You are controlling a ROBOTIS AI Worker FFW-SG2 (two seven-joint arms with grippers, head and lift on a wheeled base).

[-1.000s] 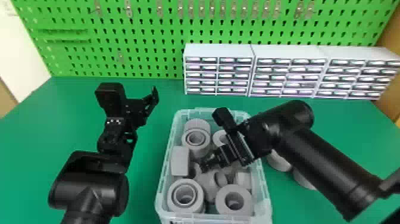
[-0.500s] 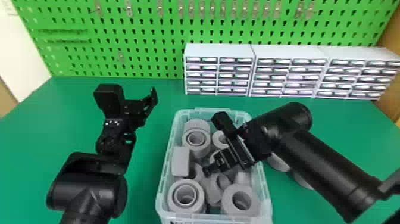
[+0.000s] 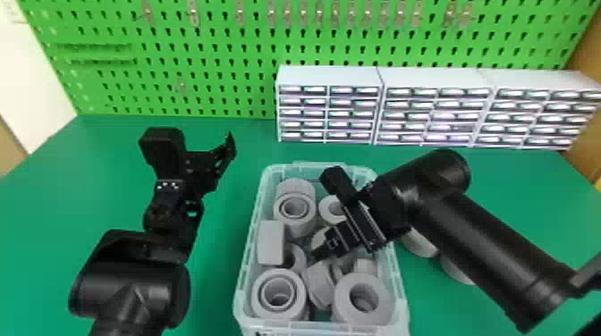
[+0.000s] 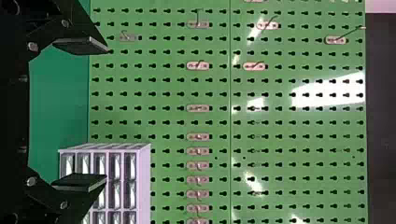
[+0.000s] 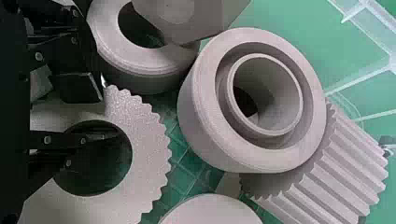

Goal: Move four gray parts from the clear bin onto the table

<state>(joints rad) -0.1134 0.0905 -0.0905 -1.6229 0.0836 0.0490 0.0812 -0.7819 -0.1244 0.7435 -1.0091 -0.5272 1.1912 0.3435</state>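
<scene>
Behind the clear bin (image 3: 404, 308), white drawers (image 3: 331, 77) before a green pegboard (image 3: 232, 80). To the bin's right on the green table (image 3: 214, 304), loose gray rings (image 3: 419, 245) by the right arm. Crowded close within the bin, other gray parts (image 5: 261, 154). Left gripper (image 3: 214, 158) wide open, empty. Right gripper (image 3: 318, 254) partly open in the bin, over a toothed gray part (image 5: 144, 163); cannot tell of any grip. Matte, flat-faced, round-holed.

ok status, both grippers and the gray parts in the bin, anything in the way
Left gripper open and empty. Right gripper in the clear bin, at a toothed gray part. Other gray parts crowd close.
</scene>
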